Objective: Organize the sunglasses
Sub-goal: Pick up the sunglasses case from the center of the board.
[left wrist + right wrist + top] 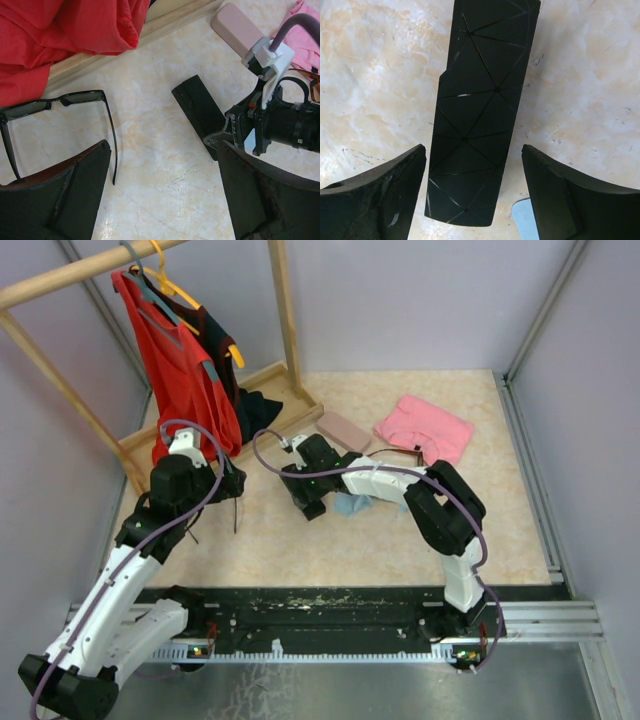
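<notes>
Sunglasses (35, 107), black pair, lie unfolded on the desk (150, 130) at the left-wrist view's left; left pincer (162, 150) gapes beside them, right pincer (473, 147) gapes astride the black case (480, 90). Closing could snag a spread temple, or the case may skid

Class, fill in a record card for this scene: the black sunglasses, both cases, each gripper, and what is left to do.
black sunglasses: unfolded, flat on the table, beside the red garment, unheld
black case: flat on the table, under the right gripper
pink case: beyond the black case, untouched
left gripper: open, empty, above table between black sunglasses and black case
right gripper: open, straddling the black case, gaps either side
left to do: black sunglasses not yet in a case
</notes>
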You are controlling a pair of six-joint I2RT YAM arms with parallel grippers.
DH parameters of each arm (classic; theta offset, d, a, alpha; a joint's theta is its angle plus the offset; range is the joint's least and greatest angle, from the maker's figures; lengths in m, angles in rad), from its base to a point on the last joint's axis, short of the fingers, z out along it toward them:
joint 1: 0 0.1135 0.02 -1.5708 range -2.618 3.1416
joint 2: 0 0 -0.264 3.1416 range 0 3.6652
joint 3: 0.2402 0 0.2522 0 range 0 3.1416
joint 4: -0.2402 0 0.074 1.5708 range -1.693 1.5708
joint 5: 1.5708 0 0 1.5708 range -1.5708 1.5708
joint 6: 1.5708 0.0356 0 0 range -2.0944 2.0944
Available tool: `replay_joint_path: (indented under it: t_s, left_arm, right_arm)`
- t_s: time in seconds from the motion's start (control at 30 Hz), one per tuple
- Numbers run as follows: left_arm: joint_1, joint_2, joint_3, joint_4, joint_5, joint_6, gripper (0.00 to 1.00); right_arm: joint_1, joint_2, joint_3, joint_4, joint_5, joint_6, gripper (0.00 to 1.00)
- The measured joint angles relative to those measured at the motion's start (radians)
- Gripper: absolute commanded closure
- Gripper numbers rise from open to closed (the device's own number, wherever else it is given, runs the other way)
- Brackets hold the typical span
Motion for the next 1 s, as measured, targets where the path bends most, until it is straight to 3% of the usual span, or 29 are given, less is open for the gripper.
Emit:
replay_joint_path:
  t_s: [0.43, 0.5, 0.63, 0.77, 1.0]
  left_arm:
    - [0.012, 0.0, -0.002, 0.006, 0.014, 0.0, 0.08]
    - [0.015, 0.0, -0.002, 0.006, 0.017, 0.0, 0.08]
    - [0.016, 0.0, -0.003, 0.006, 0.021, 0.0, 0.08]
    - [0.016, -0.002, -0.003, 0.006, 0.028, -0.001, 0.08]
    - [0.016, -0.003, -0.004, 0.007, 0.038, -0.003, 0.08]
  right_arm:
    - [0.0, 0.023, 0.005, -0.008, -0.003, 0.006, 0.4]
    - [0.0, 0.023, 0.005, -0.005, -0.003, 0.011, 0.41]
    - [0.0, 0.017, 0.003, 0.0, -0.008, 0.029, 0.31]
    - [0.0, 0.001, 0.002, 0.011, -0.014, 0.044, 0.3]
    - [0.0, -0.007, -0.005, 0.014, -0.012, 0.064, 0.41]
